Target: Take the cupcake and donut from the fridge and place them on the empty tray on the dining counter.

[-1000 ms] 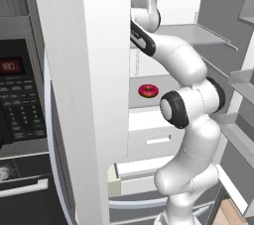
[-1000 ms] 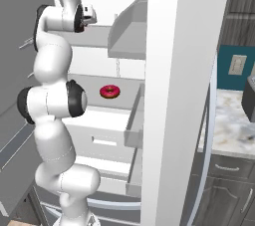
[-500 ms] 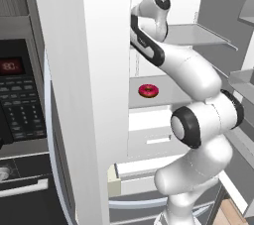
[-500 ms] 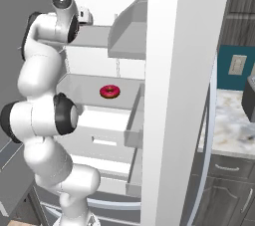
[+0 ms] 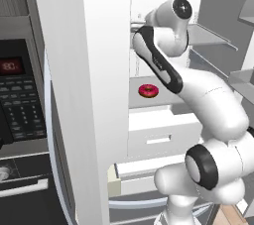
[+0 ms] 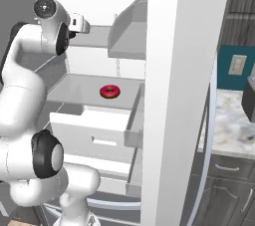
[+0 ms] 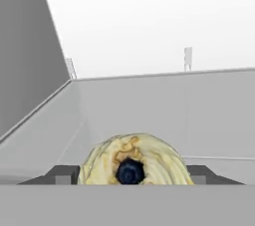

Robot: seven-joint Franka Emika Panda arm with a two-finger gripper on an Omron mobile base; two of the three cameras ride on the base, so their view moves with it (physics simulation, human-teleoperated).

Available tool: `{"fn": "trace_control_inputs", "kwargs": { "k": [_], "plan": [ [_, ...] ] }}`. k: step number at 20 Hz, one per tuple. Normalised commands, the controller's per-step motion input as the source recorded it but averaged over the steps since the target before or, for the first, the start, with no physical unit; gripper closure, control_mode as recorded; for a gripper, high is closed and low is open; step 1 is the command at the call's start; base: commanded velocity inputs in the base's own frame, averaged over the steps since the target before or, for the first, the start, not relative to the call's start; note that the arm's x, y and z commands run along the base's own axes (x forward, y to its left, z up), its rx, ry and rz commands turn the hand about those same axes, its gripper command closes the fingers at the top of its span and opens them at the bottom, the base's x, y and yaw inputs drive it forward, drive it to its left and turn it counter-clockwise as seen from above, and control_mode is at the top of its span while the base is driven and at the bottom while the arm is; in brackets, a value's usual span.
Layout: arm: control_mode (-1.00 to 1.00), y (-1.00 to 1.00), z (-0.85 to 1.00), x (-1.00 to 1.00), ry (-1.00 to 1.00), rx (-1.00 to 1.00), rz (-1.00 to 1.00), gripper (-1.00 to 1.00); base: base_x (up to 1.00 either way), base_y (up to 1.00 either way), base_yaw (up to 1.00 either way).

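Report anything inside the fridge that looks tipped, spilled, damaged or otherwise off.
Nothing stands out. The donut lies flat and whole on its fridge shelf, and the cupcake is intact, held between the pincer's fingertips.

Cupcake (image 7: 133, 163): lower half cut off at the hand view's bottom edge. Gripper fingertips (image 7: 62, 174) barely show beside it; they hold the cupcake.

Donut (image 5: 148, 90) glossy red-pink; cupcake (image 7: 133, 163) top pale tan-yellow swirl, dark blue centre; fridge (image 6: 172, 70) interior white, shelf (image 7: 149, 115) grey; tabletop (image 6: 231, 120) white-grey marble.
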Motion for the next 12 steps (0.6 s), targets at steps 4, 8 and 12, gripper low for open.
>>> {"fn": "trace_control_inputs", "kwargs": {
  "k": [4,8,12],
  "plan": [
    [-1.0,-0.47,0.23,-1.0,0.0,0.16,-0.05,1.0,0.0,0.0,0.0],
    [-1.0,-0.31,0.16,-1.0,0.0,0.1,-0.05,1.0,0.0,0.0,0.0],
    [-1.0,-0.04,0.0,-1.0,0.03,0.0,-0.05,1.0,0.0,0.0,0.0]
  ]
}}
